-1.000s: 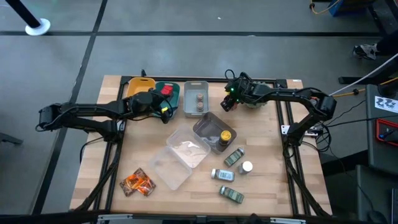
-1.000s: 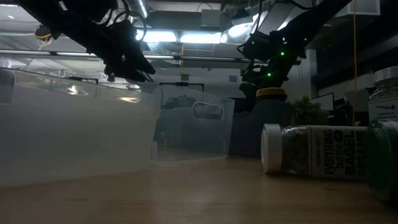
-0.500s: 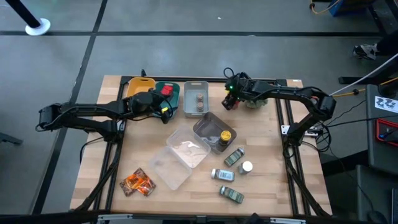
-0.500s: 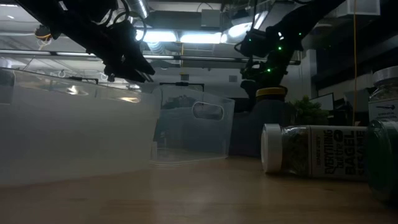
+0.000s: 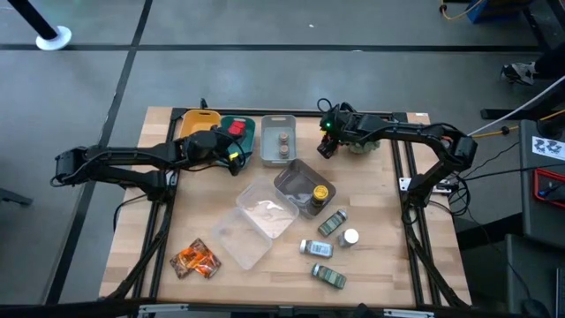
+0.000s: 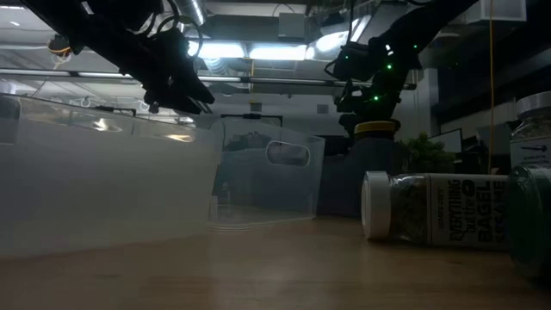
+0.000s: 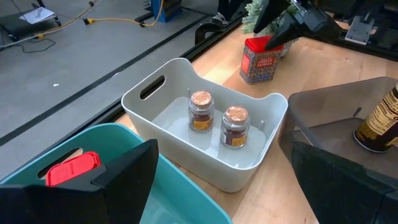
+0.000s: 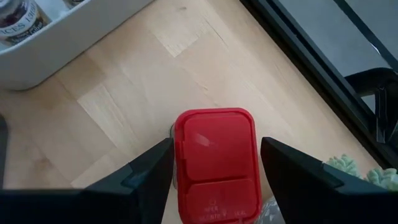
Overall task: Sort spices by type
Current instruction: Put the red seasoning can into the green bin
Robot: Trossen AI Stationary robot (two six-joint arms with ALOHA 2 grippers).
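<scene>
A red tin point(image 8: 216, 158) with a red lid stands on the wood near the table's far edge, beside the spiky plant point(image 8: 348, 168). My right gripper point(image 5: 325, 146) is over it, its fingers down either side of the tin. My left gripper point(image 5: 231, 159) hangs open over the teal bin point(image 5: 238, 140), which holds a red-lidded spice container. Two small brown jars point(image 7: 214, 118) stand in the grey bin point(image 7: 149, 93). A yellow-lidded jar point(image 5: 320, 193) sits in a dark clear tray. Orange foil packets point(image 5: 195, 259) lie near the front left. My right gripper has the red tin's top part between its two fingers, one on each long side point(image 8: 180, 162). The fingers slant down onto it from above. The tin stands upright with its bottom point(image 7: 258, 79) on the table.
A yellow bin point(image 5: 199, 122) stands left of the teal one. Two clear trays point(image 5: 256, 225) lie mid-table. Green-labelled jars point(image 5: 332, 223) and white-capped bottles point(image 5: 316, 248) lie scattered at the front right. The table's frame rail point(image 8: 311, 68) runs just beyond the tin.
My right gripper has tipped a little where it stands over the red tin, with the gap between its fingers unchanged.
</scene>
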